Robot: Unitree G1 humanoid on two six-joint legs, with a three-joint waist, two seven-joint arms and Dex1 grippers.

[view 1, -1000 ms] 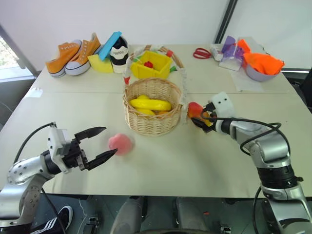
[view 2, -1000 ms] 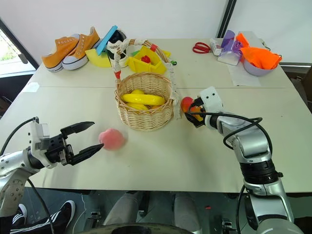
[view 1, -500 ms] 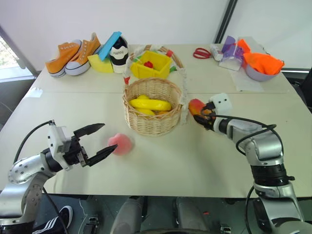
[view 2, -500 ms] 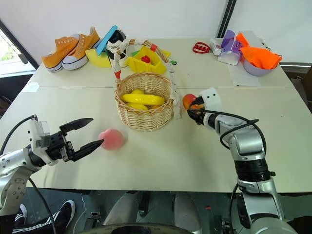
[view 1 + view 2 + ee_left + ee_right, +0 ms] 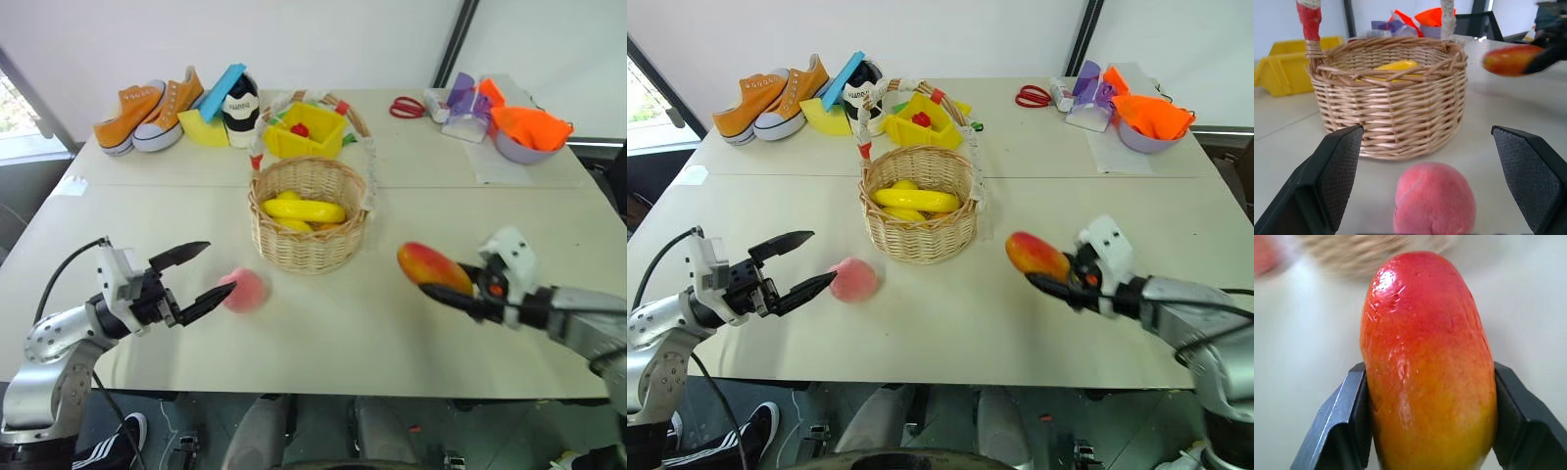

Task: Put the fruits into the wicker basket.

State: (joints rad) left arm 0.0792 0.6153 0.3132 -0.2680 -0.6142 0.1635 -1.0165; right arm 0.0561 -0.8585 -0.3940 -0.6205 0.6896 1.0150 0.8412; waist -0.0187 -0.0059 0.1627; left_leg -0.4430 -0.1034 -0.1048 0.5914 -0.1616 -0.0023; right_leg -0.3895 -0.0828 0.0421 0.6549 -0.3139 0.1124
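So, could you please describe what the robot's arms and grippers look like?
Both arms are silver-grey metal with rounded joints and loose black cables. The left gripper and right gripper each have a white wrist block and two black tapered fingers with finely textured inner pads.

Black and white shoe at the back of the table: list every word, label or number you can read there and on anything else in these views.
Black and white shoe: dark lettering on its white band, too small and blurred to read.
Orange sneakers: no readable text.
Wicker basket, yellow bin, mango, peach: no text or labels visible.
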